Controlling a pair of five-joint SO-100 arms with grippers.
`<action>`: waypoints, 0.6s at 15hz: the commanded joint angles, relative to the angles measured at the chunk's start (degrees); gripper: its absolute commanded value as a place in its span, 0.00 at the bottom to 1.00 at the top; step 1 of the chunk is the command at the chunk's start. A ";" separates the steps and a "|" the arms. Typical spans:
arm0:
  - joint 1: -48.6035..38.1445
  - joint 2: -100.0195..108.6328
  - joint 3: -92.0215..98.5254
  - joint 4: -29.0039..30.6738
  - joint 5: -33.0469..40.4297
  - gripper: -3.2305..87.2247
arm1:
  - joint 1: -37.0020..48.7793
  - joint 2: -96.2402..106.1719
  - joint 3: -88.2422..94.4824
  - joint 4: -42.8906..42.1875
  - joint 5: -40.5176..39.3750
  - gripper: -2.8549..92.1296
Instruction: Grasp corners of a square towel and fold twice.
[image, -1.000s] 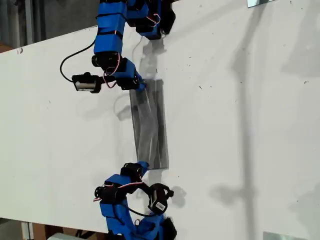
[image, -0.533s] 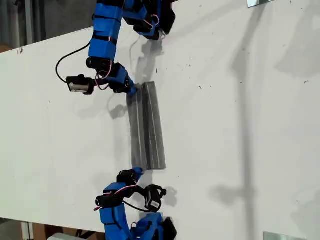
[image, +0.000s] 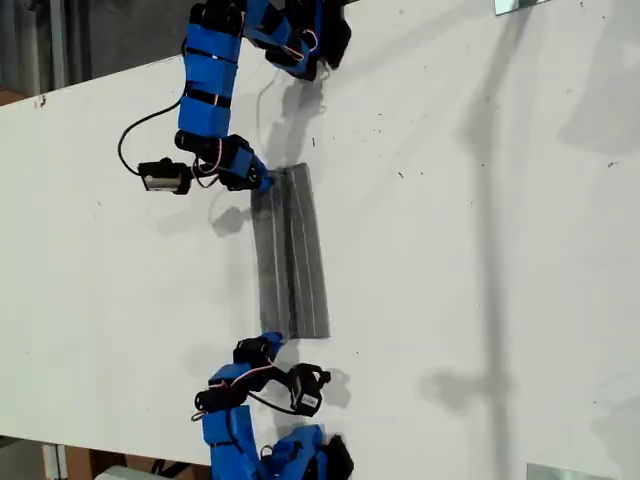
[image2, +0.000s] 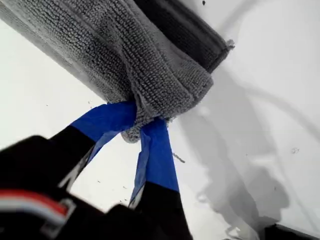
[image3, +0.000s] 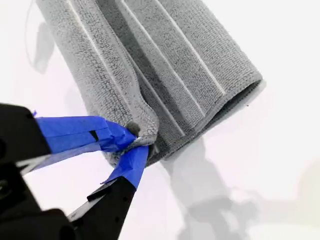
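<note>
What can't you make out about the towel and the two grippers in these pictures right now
- Which arm is first: neither wrist view settles it against the exterior view.
- Layers in the towel: exterior view, too small; the wrist views show one end each.
- The pinched corner: hidden inside my first gripper and my second gripper.
- The arms' bases: cut off by the exterior view's top and bottom edges.

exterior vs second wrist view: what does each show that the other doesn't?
Exterior only: both blue arms, the towel as one long narrow folded strip on the white table, a gripper at each end.
Second wrist only: my second gripper pinching a bunched corner, thin white stripes, folded layers at the end.
Both: grey towel, white table.
</note>
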 joint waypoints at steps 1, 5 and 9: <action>3.52 1.67 -3.78 3.52 -2.46 0.03 | 0.09 1.41 2.37 3.25 1.41 0.03; 7.47 0.62 -1.93 1.67 -5.63 0.03 | -3.87 9.58 9.67 3.60 4.57 0.03; 11.34 -3.52 1.58 -4.31 -8.70 0.03 | -8.70 9.58 12.13 2.90 7.21 0.03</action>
